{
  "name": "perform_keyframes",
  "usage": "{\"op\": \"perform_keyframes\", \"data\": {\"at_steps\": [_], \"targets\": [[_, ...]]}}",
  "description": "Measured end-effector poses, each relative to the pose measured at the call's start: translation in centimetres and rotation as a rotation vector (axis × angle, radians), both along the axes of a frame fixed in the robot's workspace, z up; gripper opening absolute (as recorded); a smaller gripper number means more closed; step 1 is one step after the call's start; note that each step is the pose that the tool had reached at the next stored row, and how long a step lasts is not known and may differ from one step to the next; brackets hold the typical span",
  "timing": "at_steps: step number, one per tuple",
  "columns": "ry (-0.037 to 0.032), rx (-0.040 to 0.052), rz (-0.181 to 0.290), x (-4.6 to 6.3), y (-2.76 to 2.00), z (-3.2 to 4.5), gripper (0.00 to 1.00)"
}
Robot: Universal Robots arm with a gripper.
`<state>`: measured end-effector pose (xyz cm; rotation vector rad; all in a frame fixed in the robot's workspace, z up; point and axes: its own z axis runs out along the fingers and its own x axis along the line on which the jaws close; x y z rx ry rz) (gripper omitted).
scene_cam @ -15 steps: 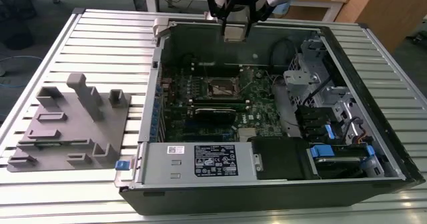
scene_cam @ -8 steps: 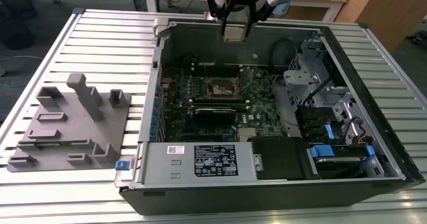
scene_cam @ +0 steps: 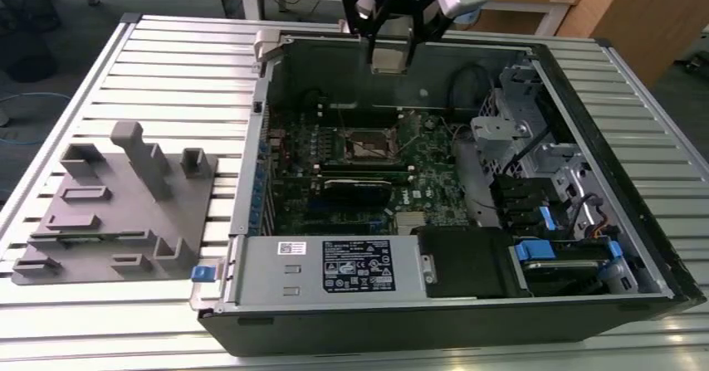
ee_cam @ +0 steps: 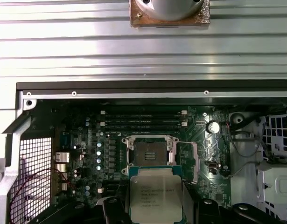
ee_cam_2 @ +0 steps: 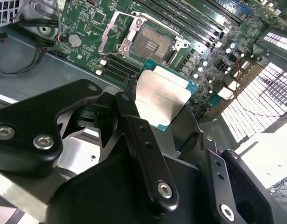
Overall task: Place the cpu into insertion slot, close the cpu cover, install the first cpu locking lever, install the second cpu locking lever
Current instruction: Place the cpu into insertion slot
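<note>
The gripper point(scene_cam: 390, 54) pinches the cpu point(ee_cam_2: 163, 99) by its edges, above the case point(scene_cam: 421, 331), well apart from the uncovered insertion slot point(ee_cam: 150, 153).

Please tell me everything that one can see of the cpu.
The cpu is a small flat square chip with a pale silver-grey metal face, faint print and a thin green edge. The black tool grips it by two opposite sides and holds it in the air over the open computer case, apart from the green board. It is not yet in the square insertion slot with dark centre and silvery rim.
</note>
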<state>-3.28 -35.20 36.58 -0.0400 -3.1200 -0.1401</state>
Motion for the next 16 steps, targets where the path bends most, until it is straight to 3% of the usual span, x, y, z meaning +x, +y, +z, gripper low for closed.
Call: {"op": "perform_keyframes", "data": {"at_steps": [16], "targets": [[0.0, 0.0, 0.0, 0.0, 0.0, -0.36, 0.54]]}}
